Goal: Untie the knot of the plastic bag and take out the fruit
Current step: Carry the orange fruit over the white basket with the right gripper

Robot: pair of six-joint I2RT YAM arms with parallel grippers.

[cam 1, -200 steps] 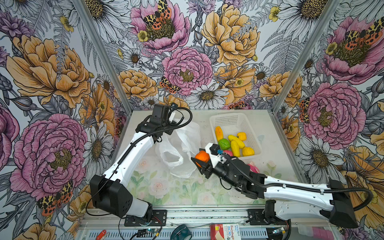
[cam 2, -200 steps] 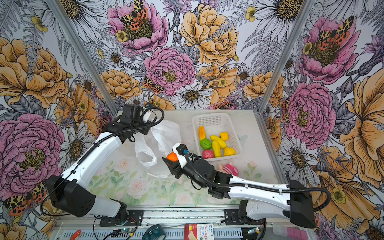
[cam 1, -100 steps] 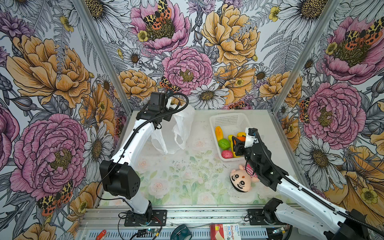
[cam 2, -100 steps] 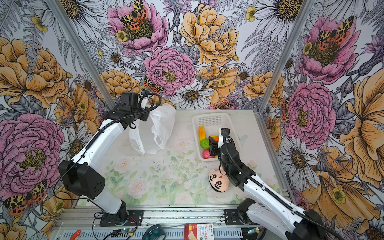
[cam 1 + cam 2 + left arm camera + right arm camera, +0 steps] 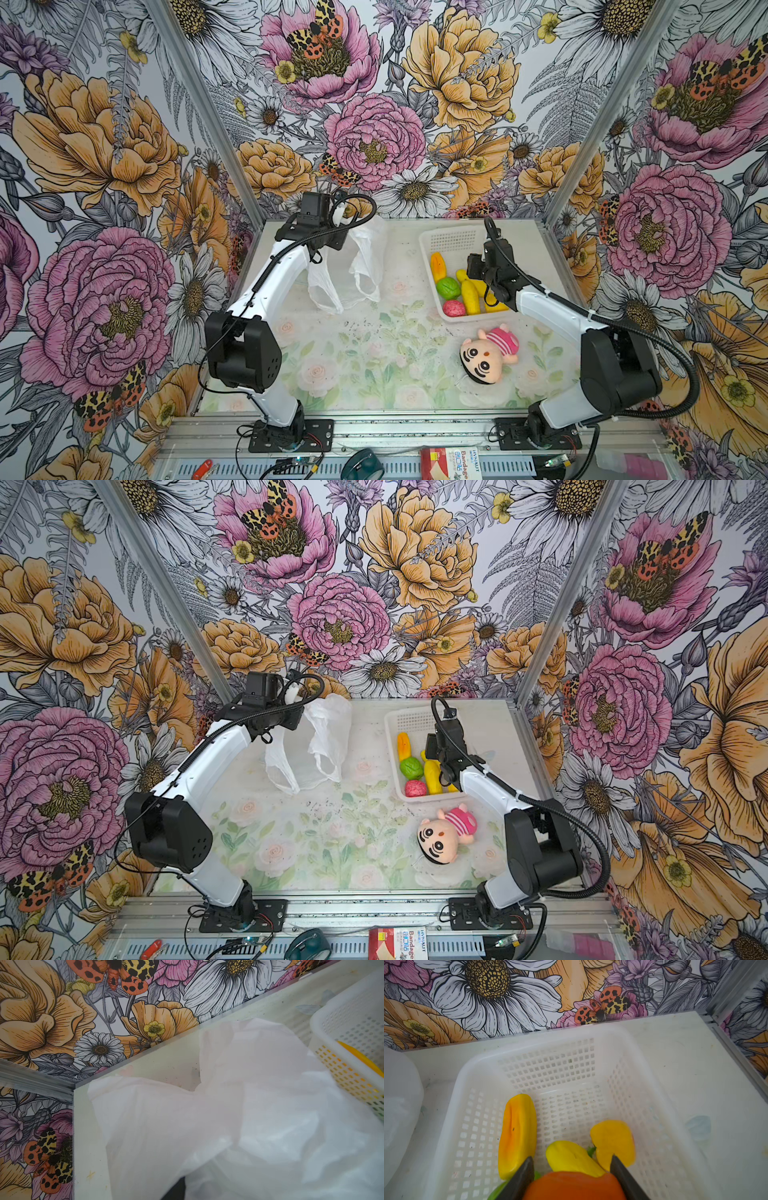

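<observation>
The left fingers [image 5: 176, 1189] are pressed together on the plastic bag [image 5: 365, 257] and hold it up at the back left of the surface [image 5: 374, 365]. Only a dark sliver of them shows behind the film in the left wrist view. The bag hangs slack and crumpled (its two handle loops [image 5: 326, 297] dangle apart, each an open loop, their lower ends down at the surface).

The right fingers [image 5: 521, 1178] hang over the white basket [image 5: 451, 240], half spread and pinching an orange fruit [image 5: 574, 1186] between them. More fruit lies in the basket below: a yellow-orange piece [image 5: 437, 266], a green one [image 5: 448, 287], a pink-red one [image 5: 454, 308] and a yellow one [image 5: 469, 296]. The basket stands at the back right of the surface, beside the bag with a gap between them in both top views.

A plush doll [image 5: 482, 361] in a pink striped shirt lies face up on the surface just in front of the basket.
</observation>
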